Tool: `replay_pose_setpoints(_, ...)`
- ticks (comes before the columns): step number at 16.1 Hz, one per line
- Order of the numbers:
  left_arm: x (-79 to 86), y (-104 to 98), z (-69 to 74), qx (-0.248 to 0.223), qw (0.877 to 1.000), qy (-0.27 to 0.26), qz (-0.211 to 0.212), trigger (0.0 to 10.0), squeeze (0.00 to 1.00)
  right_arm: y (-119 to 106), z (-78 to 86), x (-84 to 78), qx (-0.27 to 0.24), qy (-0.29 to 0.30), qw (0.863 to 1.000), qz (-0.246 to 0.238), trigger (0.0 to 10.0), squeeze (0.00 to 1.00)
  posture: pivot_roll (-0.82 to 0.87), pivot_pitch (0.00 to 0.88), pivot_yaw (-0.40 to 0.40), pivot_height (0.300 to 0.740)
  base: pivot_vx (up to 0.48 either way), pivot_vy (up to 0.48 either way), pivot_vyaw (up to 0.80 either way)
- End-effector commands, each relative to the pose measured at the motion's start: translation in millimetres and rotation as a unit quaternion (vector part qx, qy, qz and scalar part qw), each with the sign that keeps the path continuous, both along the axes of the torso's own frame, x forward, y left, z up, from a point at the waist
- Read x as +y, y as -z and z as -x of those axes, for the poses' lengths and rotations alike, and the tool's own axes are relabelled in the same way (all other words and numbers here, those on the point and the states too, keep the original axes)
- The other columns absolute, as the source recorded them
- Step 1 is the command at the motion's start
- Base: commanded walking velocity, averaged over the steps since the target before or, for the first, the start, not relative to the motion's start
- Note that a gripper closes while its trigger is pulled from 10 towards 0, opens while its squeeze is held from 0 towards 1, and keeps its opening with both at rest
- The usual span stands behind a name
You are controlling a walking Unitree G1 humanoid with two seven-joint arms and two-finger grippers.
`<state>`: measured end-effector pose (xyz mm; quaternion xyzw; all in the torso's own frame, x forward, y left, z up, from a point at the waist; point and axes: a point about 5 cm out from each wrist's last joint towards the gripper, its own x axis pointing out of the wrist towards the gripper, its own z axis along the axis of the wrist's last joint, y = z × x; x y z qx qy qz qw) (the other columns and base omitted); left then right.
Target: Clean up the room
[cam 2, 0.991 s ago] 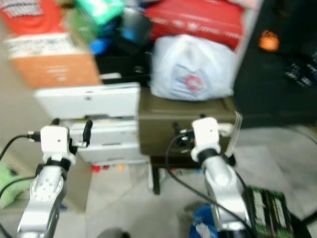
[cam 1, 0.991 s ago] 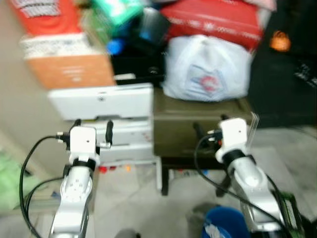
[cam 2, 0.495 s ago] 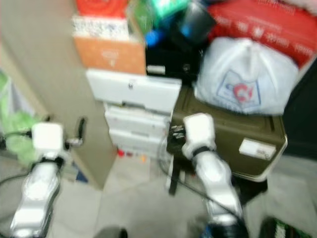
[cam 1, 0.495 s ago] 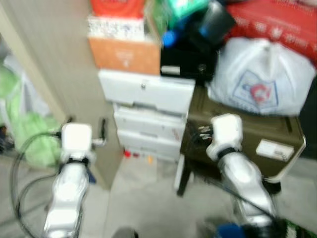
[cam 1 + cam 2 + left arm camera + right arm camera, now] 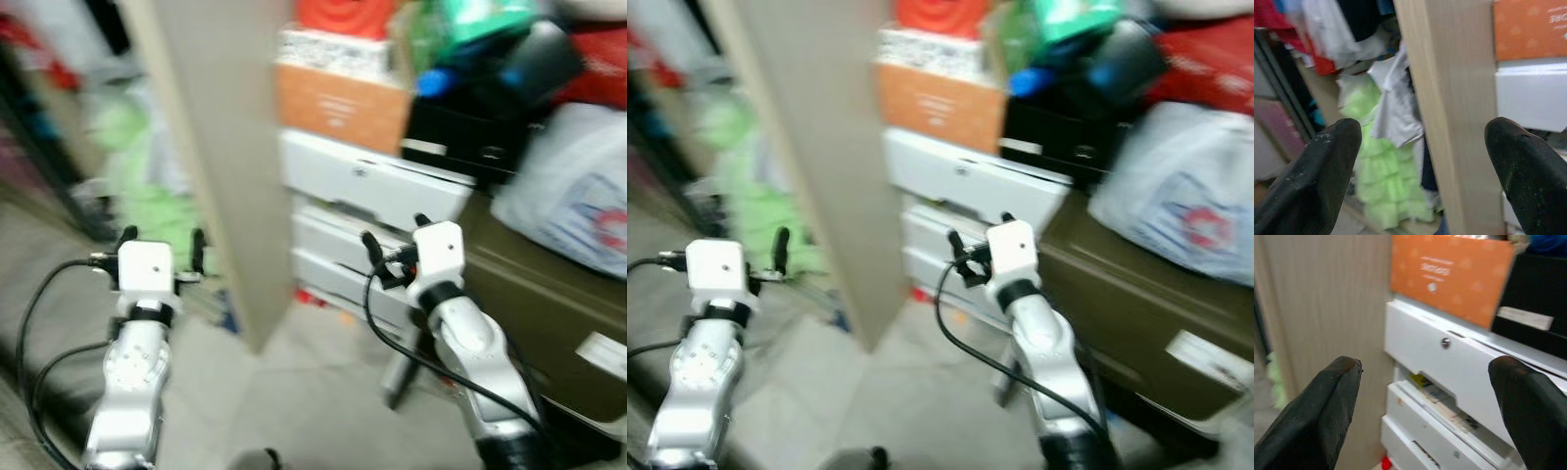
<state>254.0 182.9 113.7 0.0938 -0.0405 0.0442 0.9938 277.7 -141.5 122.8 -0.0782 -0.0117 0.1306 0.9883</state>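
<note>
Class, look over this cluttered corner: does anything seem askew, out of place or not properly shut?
Yes. The white drawer unit has a drawer left ajar, with small items poking from the gap. A light green garment lies crumpled low beside the wooden panel. Both hands, left hand and right hand, are open and hold nothing.

Cluttered storage corner beside an upright wooden panel

A light wooden panel (image 5: pixel 220 166) stands upright; past it, lime-green clothing (image 5: pixel 1383 181) lies heaped. White plastic drawers (image 5: pixel 1449 382) are stacked with an orange box (image 5: pixel 338 103) on top. Beside them an olive-green trunk (image 5: pixel 1127 313) bears a white plastic bag (image 5: pixel 1190 211). The floor (image 5: pixel 313 411) is pale tile.
</note>
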Motion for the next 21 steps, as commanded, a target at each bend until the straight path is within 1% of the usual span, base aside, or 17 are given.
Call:
replay_pose_setpoints(1, -1.5, -2.1, -1.2, -0.002, 1.000, 0.005, -0.003, 10.0, 0.00, -1.9, -0.6, -0.7, -0.005, 0.002, 1.000, -0.002, 10.0, 0.00, -0.09, 0.022, 0.011, 0.740, 0.000, 0.000, 0.80)
replay_pose_setpoints(4, -2.6, -2.7, -1.5, -0.006, 1.000, 0.010, -0.002, 10.0, 0.00, -2.1, -0.7, -2.4, -0.006, 0.005, 1.000, -0.007, 10.0, 0.00, -0.09, 0.021, 0.013, 0.740, 0.000, 0.000, 0.61)
replay_pose_setpoints(14, -5.1, -4.3, -2.0, -0.013, 1.000, 0.019, 0.003, 10.0, 0.00, -1.9, -1.2, -1.9, -0.006, 0.005, 1.000, -0.011, 10.0, 0.00, -0.09, 0.025, 0.010, 0.740, 0.339, 0.000, 0.00)
replay_pose_setpoints(15, -4.9, -4.6, -2.0, -0.015, 1.000, 0.012, 0.005, 10.0, 0.00, -1.9, -1.1, -2.0, -0.007, 0.005, 1.000, -0.009, 10.0, 0.00, -0.09, 0.025, 0.010, 0.740, 0.000, 0.000, 0.00)
replay_pose_setpoints(17, -6.5, -5.0, -1.5, -0.016, 1.000, 0.019, 0.008, 10.0, 0.00, -2.1, -0.1, -0.8, -0.011, -0.001, 1.000, 0.000, 10.0, 0.00, -0.09, 0.025, 0.010, 0.740, 0.000, 0.000, 0.80)
replay_pose_setpoints(18, -6.4, -4.7, -1.2, -0.016, 1.000, 0.019, 0.006, 10.0, 0.00, -1.9, 0.6, 1.5, -0.010, -0.006, 1.000, -0.003, 10.0, 0.00, -0.09, 0.025, 0.010, 0.740, 0.000, 0.000, 0.80)
replay_pose_setpoints(21, -5.8, -3.6, -0.1, -0.012, 1.000, 0.013, 0.013, 10.0, 0.00, -1.8, 0.2, 1.2, -0.008, -0.007, 1.000, -0.007, 10.0, 0.00, -0.09, 0.025, 0.009, 0.740, 0.000, 0.000, 0.80)
